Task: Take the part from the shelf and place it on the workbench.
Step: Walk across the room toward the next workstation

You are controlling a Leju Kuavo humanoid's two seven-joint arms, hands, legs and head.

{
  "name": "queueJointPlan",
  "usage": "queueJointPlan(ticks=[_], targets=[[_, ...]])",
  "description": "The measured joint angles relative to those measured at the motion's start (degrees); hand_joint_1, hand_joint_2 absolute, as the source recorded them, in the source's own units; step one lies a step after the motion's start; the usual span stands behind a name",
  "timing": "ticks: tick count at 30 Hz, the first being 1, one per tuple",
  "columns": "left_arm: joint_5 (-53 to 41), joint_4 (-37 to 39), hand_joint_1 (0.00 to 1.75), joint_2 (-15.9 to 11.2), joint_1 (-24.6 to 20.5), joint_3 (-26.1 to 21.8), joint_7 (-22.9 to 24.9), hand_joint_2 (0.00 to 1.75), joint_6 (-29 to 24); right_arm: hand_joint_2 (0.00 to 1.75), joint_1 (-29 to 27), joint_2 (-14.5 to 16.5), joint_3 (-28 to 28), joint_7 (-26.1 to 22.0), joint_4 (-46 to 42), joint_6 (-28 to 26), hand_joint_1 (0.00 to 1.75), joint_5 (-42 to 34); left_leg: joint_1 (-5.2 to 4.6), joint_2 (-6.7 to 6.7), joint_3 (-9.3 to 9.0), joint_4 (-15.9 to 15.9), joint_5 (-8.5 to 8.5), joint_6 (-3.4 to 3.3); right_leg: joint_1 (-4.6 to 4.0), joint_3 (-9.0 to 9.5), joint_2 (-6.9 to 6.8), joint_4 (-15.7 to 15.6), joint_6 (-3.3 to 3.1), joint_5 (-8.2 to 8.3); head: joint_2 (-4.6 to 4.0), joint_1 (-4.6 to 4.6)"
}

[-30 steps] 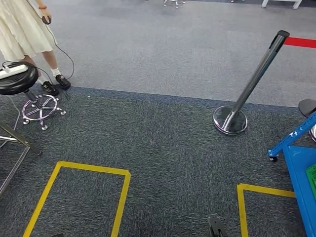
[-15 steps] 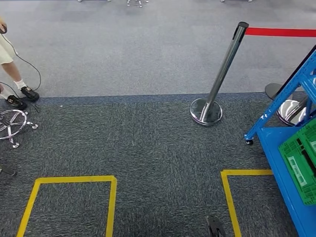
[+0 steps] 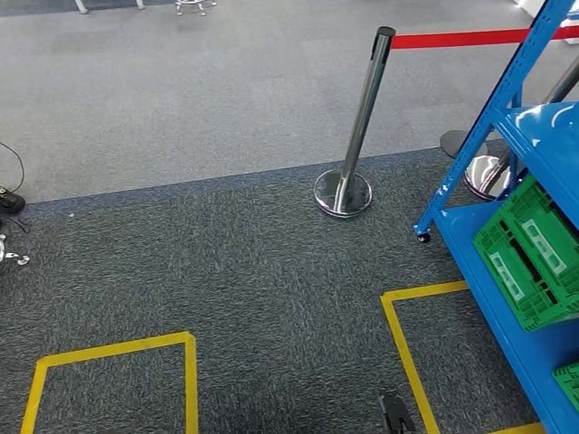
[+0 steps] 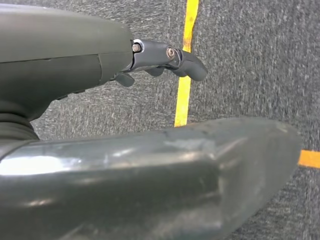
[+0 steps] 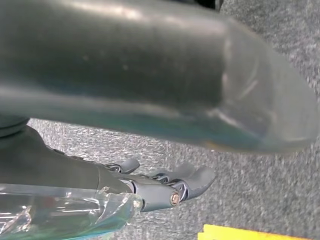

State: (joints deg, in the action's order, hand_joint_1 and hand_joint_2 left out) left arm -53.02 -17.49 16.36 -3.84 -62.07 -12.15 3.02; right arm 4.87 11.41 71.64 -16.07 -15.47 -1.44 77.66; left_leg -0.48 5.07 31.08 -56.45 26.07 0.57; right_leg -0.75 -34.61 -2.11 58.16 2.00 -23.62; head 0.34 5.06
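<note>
The head view has swung to the right across the carpet. The blue shelf, a second ago just a corner at the right edge, now fills the right side with two tiers showing. A green crate lies on its lower tier, with another crate's corner near the tier's front edge. The chrome post with its red rope has slid from right of centre toward the middle, and the stool and the person once at the left are almost gone from sight. This is the camera turning, not the things moving: the robot seems to be turning to face the shelf.

The part itself cannot be picked out; it may sit in a crate.

The left hand hangs over yellow floor tape, fingers loosely curled, holding nothing. The right hand hangs over carpet beside clear plastic film; whether it grips that film cannot be told.
</note>
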Motion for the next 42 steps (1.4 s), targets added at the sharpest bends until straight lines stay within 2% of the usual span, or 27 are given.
queueJointPlan(ticks=[1, 3, 5, 6, 7, 8, 9, 11, 13, 15, 16, 18, 20, 22, 23, 24, 25, 27, 29, 31, 33, 35, 37, 38, 39, 40, 42], targets=[[0.0, 0.0, 0.0, 0.0, 0.0, 0.0, 0.0, 0.0, 0.0, 0.0, -0.1, 0.0, 0.0, 0.0, 0.0, 0.0, 0.0, 0.0, 0.03, -0.01, 0.05, -0.3, 0.26, 0.27, 0.09, 0.06, 0.53, -0.3, -0.28, 0.14, 0.0, -0.02], [0.0, 0.0, 0.0, 0.0, -0.1, 0.0, 0.0, 0.0, 0.0, 0.0, -0.2, 0.0, 0.0, 0.1, 0.0, 0.0, 0.0, 0.0, 0.15, -1.75, 1.49, -3.6, 2.42, 0.84, 0.45, 0.35, 1.59, -0.8, -0.88, 0.49, 0.0, -0.23], [0.0, 0.0, 0.0, 0.0, 0.0, 0.0, 0.0, 0.0, 0.0, 0.0, -0.1, 0.0, 0.0, 0.1, 0.0, 0.0, 0.0, 0.0, 0.31, -4.01, 5.13, -10.9, 6.06, 1.21, 0.69, 0.4, 2.73, -1.0, -1.24, 0.68, -0.01, -0.58], [0.0, 0.0, 0.0, 0.0, 0.1, 0.0, 0.0, 0.0, 0.0, 0.0, 0.0, 0.0, 0.0, 0.2, 0.0, 0.0, 0.0, 0.0, 0.37, -4.43, 6.95, -14.3, 7.25, 1.33, 0.73, 0.38, 3.37, -1.0, -1.32, 0.72, -0.02, -0.68], [0.0, 0.0, 0.0, 0.0, 0.1, 0.0, 0.0, 0.0, 0.0, 0.0, -0.1, 0.0, 0.0, 0.2, 0.0, 0.0, 0.0, 0.0, 0.42, -4.58, 8.09, -16.2, 7.4, 1.4, 0.76, 0.38, 4.03, -1.0, -1.35, 0.74, -0.02, -0.73], [0.0, 0.0, 0.0, 0.0, 0.1, 0.0, 0.0, 0.0, 0.0, 0.0, -0.1, 0.0, 0.0, 0.2, 0.0, 0.0, 0.0, 0.0, 0.51, -4.63, 8.23, -16.0, 6.37, 1.46, 0.8, 0.42, 4.72, -1.0, -1.33, 0.74, -0.02, -0.75], [0.0, 0.1, 0.0, 0.0, 0.1, 0.0, 0.0, 0.0, 0.0, 0.0, -0.1, 0.0, 0.0, 0.2, 0.0, 0.0, 0.0, 0.0, 0.65, -4.82, 7.31, -13.7, 4.38, 1.53, 0.9, 0.47, 5.44, -1.0, -1.26, 0.75, -0.02, -0.74], [0.0, 0.1, 0.0, 0.0, 0.1, 0.0, 0.0, 0.0, 0.0, 0.0, 0.0, 0.0, 0.0, 0.3, 0.0, 0.0, 0.0, 0.0, 1.21, -6.73, 3.8, -6.0, 0.09, 1.89, 1.06, 0.42, 6.9, -0.8, -0.8, 0.74, -0.02, -0.84], [-0.1, 0.1, 0.0, 0.0, 0.0, 0.0, 0.0, 0.0, 0.0, 0.0, 0.0, 0.0, 0.0, 0.3, 0.0, 0.1, 0.0, 0.0, 1.65, -8.78, 1.51, -0.9, -1.25, 1.87, 1.12, -0.14, 8.1, -0.5, -0.07, 0.8, -0.02, -1.0], [-0.2, 0.1, 0.0, 0.0, 0.0, -0.1, 0.0, 0.0, 0.0, 0.0, -0.2, 0.1, 0.0, 0.4, 0.0, 0.2, 0.0, 0.0, 1.57, -8.7, 1.26, -0.1, -0.94, 1.14, 1.31, -0.67, 9.04, -0.5, 0.64, 1.04, -0.02, -1.08], [-0.3, 0.1, 0.0, 0.0, -0.1, -0.1, 0.0, 0.0, 0.0, 0.0, -0.5, 0.1, 0.0, 0.5, 0.0, 0.2, 0.0, 0.0, 1.51, -8.2, 1.29, -0.1, -1.03, 0.72, 1.37, -0.86, 8.7, -0.5, 0.92, 0.97, -0.02, -1.05], [-0.5, 0.1, 0.0, 0.0, -0.1, -0.2, 0.0, 0.0, -0.1, 0.0, -0.6, 0.1, 0.0, 0.6, 0.0, 0.3, 0.0, 0.0, 1.41, -7.04, 1.21, 0.1, -1.19, -0.12, 1.23, -2.16, 6.14, 2.1, 1.32, -0.75, -0.02, -0.69], [-0.8, 0.1, 0.0, 0.0, 0.1, -0.3, 0.0, 0.0, 0.0, 0.0, -0.4, 0.1, 0.0, 0.6, 0.0, 0.3, 0.0, 0.0, 1.11, -5.63, 1.18, 0.1, -1.14, -0.63, 1.09, -5.42, 3.33, 9.4, 1.55, -4.56, -0.02, -0.26], [-1.1, 0.1, 0.0, 0.0, 0.1, -0.5, 0.0, 0.0, 0.0, 0.0, -0.2, 0.1, 0.0, 0.6, 0.0, 0.4, 0.0, 0.0, 0.84, -4.1, 1.15, 0.1, -1.04, -0.83, 1.1, -8.26, 2.65, 16.0, 1.61, -7.03, -0.02, -0.18], [-1.2, 0.1, 0.0, 0.0, 0.1, -0.6, 0.0, 0.0, 0.0, 0.0, -0.3, 0.1, 0.0, 0.6, 0.0, 0.4, 0.0, 0.0, 0.76, -3.48, 1.1, 0.1, -0.98, -0.88, 1.09, -8.27, 2.56, 16.4, 1.55, -6.73, -0.02, -0.18], [-1.3, 0.1, 0.0, 0.0, 0.0, -0.7, 0.0, 0.0, 0.0, 0.0, -0.4, 0.1, 0.0, 0.6, 0.0, 0.4, 0.0, 0.0, 0.7, -2.93, 1.01, 0.1, -0.91, -0.89, 1.07, -7.06, 2.43, 14.4, 1.43, -5.41, -0.02, -0.18], [-1.4, 0.1, 0.0, 0.0, 0.0, -0.8, 0.0, 0.0, 0.0, 0.0, -0.4, 0.1, 0.0, 0.6, 0.0, 0.4, 0.0, 0.0, 0.67, -2.44, 0.86, 0.1, -0.81, -0.84, 0.98, -4.89, 1.88, 10.5, 1.23, -3.5, -0.02, -0.16], [-1.6, 0.1, 0.0, 0.0, 0.0, -0.9, 0.0, 0.0, 0.0, 0.0, -0.3, 0.1, 0.0, 0.6, 0.0, 0.4, 0.0, 0.0, 0.5, -1.51, 0.63, 0.0, -0.57, -0.54, 0.45, -0.62, -0.17, 2.9, 0.72, -1.0, -0.01, -0.18], [-1.8, 0.1, 0.0, 0.0, 0.0, -1.0, 0.0, 0.0, 0.0, 0.0, 0.0, 0.1, 0.0, 0.5, 0.0, 0.4, 0.0, 0.0, 0.31, -0.56, 0.54, 0.0, -0.45, -0.11, -0.08, 0.76, -1.03, 0.1, 0.16, -0.67, -0.01, -0.28], [-1.9, 0.1, 0.0, 0.0, -0.1, -1.0, 0.0, 0.0, 0.0, 0.0, -0.1, 0.1, 0.0, 0.5, -0.1, 0.3, 0.0, 0.0, 0.35, 0.21, 0.43, 0.0, -0.28, 0.44, -0.06, 0.65, 0.1, -0.3, -0.46, -0.41, -0.01, -0.32], [-2.1, 0.1, 0.0, 0.0, -0.3, -1.1, 0.0, 0.0, 0.0, 0.0, -0.2, 0.2, 0.1, 0.4, -0.1, 0.3, 0.0, 0.0, 0.49, -1.27, 1.09, -1.8, 1.23, 1.08, 0.28, 0.87, 1.21, -0.9, -1.09, -0.07, -0.01, -0.49], [-2.1, 0.1, 0.0, -0.1, -0.2, -1.3, 0.0, 0.0, 0.0, 0.0, -0.1, 0.2, 0.0, 0.3, -0.1, 0.3, 0.0, 0.0, 0.59, -3.75, 4.01, -8.0, 4.63, 1.51, 0.57, 1.01, 2.33, -1.1, -1.43, 0.14, -0.02, -0.91], [-2.2, 0.1, 0.0, -0.2, 0.0, -1.3, 0.0, 0.0, 0.0, 0.0, 0.0, 0.2, 0.0, 0.3, -0.1, 0.3, 0.0, 0.0, 0.66, -4.53, 7.55, -14.9, 7.02, 1.74, 0.68, 0.99, 3.59, -1.2, -1.51, 0.18, -0.02, -1.11], [-2.2, 0.1, 0.0, -0.2, 0.1, -1.4, 0.0, 0.0, 0.0, 0.0, -0.1, 0.3, 0.0, 0.4, -0.1, 0.3, 0.0, 0.0, 0.73, -4.6, 8.29, -16.0, 6.65, 1.84, 0.75, 1.03, 4.3, -1.2, -1.48, 0.17, -0.02, -1.1], [-2.2, 0.1, 0.0, -0.3, 0.1, -1.4, 0.0, 0.0, 0.0, 0.0, -0.1, 0.3, 0.1, 0.5, -0.1, 0.3, 0.0, 0.0, 0.87, -4.68, 7.99, -14.9, 5.2, 1.95, 0.89, 1.08, 5.03, -1.1, -1.4, 0.16, -0.02, -1.09], [-2.3, 0.1, 0.0, -0.3, 0.1, -1.4, 0.0, 0.0, 0.0, 0.0, -0.2, 0.4, 0.1, 0.7, -0.1, 0.3, 0.0, 0.0, 1.09, -5.01, 6.72, -12.0, 3.03, 2.13, 1.09, 1.13, 5.78, -1.0, -1.21, 0.11, -0.02, -1.1], [-2.3, 0.2, 0.0, -0.3, 0.1, -1.4, 0.0, 0.0, 0.0, 0.0, -0.1, 0.4, 0.1, 0.8, -0.1, 0.3, 0.0, 0.1, 2.04, -7.64, 3.35, -4.6, -0.36, 2.82, 1.31, 0.77, 7.2, -0.5, -0.52, -0.09, -0.02, -1.41]])
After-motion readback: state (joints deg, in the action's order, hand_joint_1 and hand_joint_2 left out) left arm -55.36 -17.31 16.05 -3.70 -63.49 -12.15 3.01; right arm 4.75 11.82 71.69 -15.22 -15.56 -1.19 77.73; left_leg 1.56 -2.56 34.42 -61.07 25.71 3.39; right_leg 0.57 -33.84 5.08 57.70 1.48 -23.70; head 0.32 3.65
